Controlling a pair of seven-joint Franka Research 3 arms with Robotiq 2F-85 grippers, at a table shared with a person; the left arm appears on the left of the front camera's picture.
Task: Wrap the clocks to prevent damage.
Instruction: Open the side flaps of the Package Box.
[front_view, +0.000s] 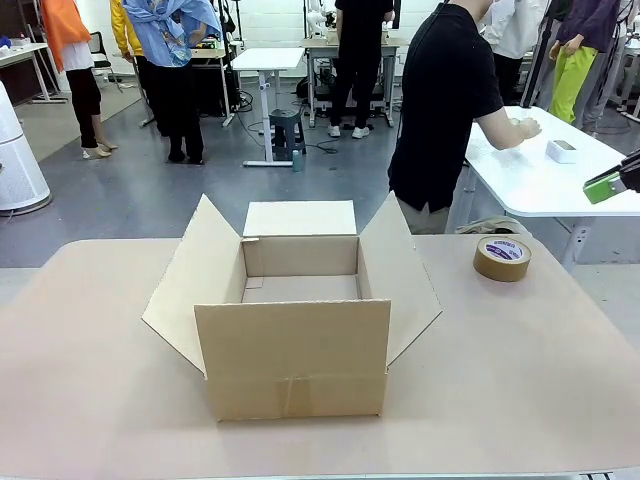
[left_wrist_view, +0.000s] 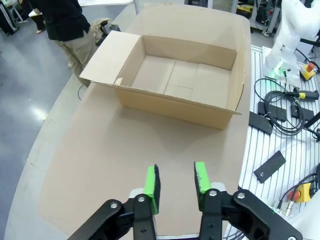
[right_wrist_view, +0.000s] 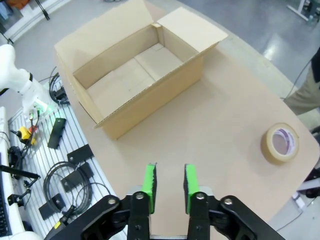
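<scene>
An open cardboard box stands in the middle of the table with its four flaps spread, and its floor is bare cardboard. The box lies ahead of my left gripper, which hovers open above the tabletop with nothing between its green pads. My right gripper is also open and holds nothing; it hangs over the table, with the box ahead to the left. A green pad of it peeks in at the right edge of the front view.
A roll of brown tape lies flat on the table to the right of the box, and the roll sits near the table's edge. A person in black leans over a white table behind. Cables lie beside the table.
</scene>
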